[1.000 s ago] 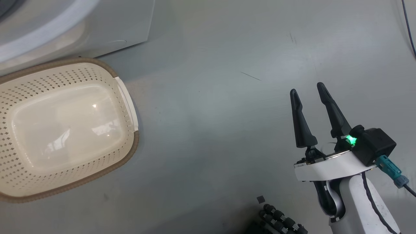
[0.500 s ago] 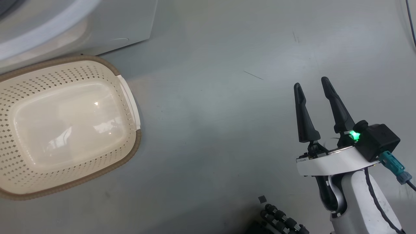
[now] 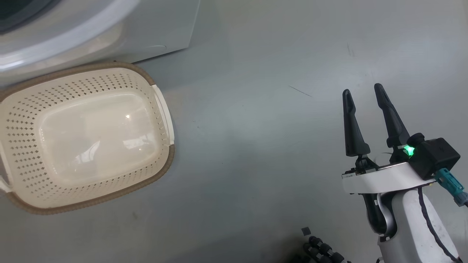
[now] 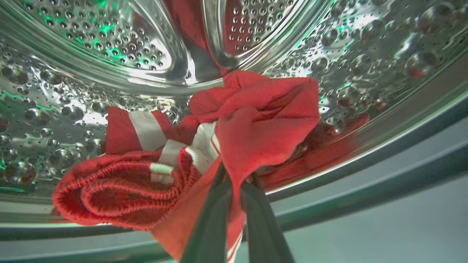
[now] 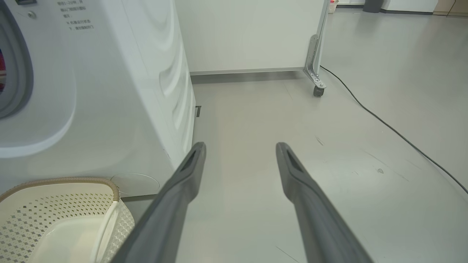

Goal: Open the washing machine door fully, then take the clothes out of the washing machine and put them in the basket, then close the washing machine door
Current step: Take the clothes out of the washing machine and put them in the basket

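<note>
The left tool point(image 4: 237, 177) is clamped on the clothes point(image 4: 256, 120) inside the steel drum point(image 4: 109, 36) of the washing machine point(image 3: 109, 33). Its two dark fingers point(image 4: 212, 219) stand close together with a fold of plain red fabric pinched between them, and the fingertips are hidden under the cloth. The plain red piece rises in a bunch above the grip. A second red piece with white bands point(image 4: 146, 128) and ribbed trim lies crumpled just beside it, touching it, on the drum's lower wall near the front lip.

The right tool point(image 3: 362, 89) hangs over the bare grey floor point(image 3: 256, 164), its fingers apart and nothing between them. In its own wrist view the right tool point(image 5: 240, 146) points along the floor past the machine's white side point(image 5: 109, 91).

The basket point(image 3: 91, 204) stands on the floor just in front of the machine, with nothing in it, well apart from the right tool.

Against the picture of a second ago, the whole head view has slid right and a little down, so the camera has turned. The basket keeps its place by the machine, and its left handle point(image 3: 3, 180) now shows at the edge. The right tool's fingers are spread as wide as before.
</note>
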Controlling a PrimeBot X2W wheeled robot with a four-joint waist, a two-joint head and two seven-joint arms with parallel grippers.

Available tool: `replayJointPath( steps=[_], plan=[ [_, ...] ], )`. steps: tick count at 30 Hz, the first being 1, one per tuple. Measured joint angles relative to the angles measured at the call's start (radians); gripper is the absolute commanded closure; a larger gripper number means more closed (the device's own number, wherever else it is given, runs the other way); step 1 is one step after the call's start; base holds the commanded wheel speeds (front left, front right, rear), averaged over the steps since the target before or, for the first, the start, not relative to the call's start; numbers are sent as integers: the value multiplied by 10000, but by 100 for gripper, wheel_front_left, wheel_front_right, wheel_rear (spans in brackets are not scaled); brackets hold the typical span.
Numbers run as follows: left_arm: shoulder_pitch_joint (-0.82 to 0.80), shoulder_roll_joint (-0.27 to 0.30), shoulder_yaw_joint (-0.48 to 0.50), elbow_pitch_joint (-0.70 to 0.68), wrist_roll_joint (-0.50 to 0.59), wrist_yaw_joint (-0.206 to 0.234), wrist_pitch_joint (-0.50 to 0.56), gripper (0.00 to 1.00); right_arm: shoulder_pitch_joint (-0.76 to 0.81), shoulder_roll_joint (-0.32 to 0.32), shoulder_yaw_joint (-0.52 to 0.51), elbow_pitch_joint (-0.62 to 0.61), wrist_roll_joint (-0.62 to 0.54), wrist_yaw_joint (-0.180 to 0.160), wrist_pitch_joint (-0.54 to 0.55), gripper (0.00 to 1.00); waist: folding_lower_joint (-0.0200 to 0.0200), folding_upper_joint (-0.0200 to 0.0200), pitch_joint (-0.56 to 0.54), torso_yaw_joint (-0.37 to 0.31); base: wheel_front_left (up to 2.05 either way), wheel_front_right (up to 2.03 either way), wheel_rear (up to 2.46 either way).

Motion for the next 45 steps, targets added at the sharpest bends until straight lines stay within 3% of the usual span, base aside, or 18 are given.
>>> replayJointPath(
  steps=[15, 26, 35, 45],
  plan=[
    [1551, -1057, 196, -1024, -119, -19, -3490, 100, 42, -42, -462, 40, -523, 12, 0, 0, 0, 0, -658, 824, 0, 0, 0],
    [3141, -1565, 169, -1639, -59, 8, -5432, 100, 483, -98, -516, 253, -786, 102, 0, 0, 0, 0, -1533, 1278, 0, 0, 0],
    [4225, -1804, 8, -2199, 132, 178, -5833, 100, 891, -98, -525, 441, -880, 117, 0, 0, 0, 0, -2299, 1537, 0, 0, 0],
    [5288, -2284, -178, -3812, 535, 433, -5952, 100, 1456, -226, -656, 481, -970, 150, 0, 0, -1, 0, -3235, 1906, 0, 0, 0]
  ],
)
